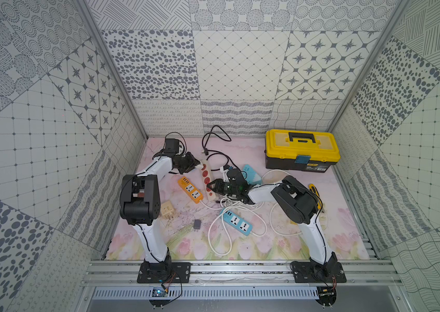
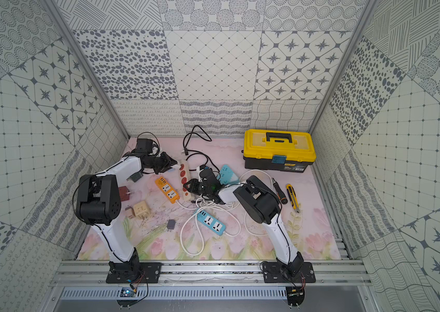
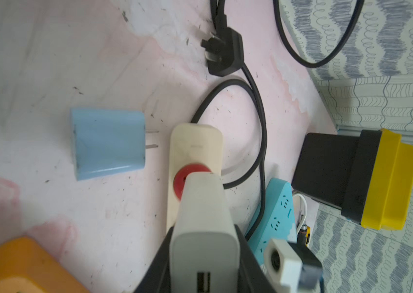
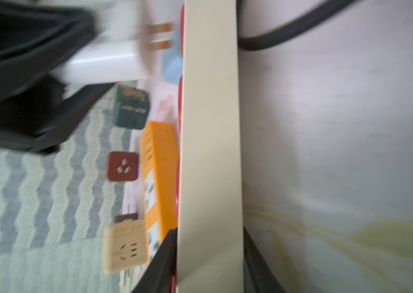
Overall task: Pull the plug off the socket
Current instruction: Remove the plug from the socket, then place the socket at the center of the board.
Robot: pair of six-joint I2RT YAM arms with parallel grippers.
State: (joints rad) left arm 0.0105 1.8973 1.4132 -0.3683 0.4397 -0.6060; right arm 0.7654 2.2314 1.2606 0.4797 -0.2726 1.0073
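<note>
The socket is a cream power strip (image 1: 207, 178) (image 2: 185, 180) with red outlets, lying mid-mat. My right gripper (image 1: 211, 186) (image 4: 210, 230) is shut on the strip's (image 4: 210, 126) outlet face and back near its front end. The plug (image 3: 200, 203) is a white charger block, and my left gripper (image 3: 204, 228) (image 1: 196, 165) is shut on it over the strip's (image 3: 195, 144) far end. In the right wrist view the plug (image 4: 103, 58) shows its bare copper prongs (image 4: 159, 35), their tips close to the red outlet face. Whether the tips still touch the outlet is blurred.
An orange strip (image 1: 190, 189) lies left of the cream one, a blue strip (image 1: 236, 220) with white cords in front. A light-blue adapter (image 3: 107, 144) and a loose black plug (image 3: 223, 53) lie near the far end. A yellow toolbox (image 1: 301, 148) stands back right.
</note>
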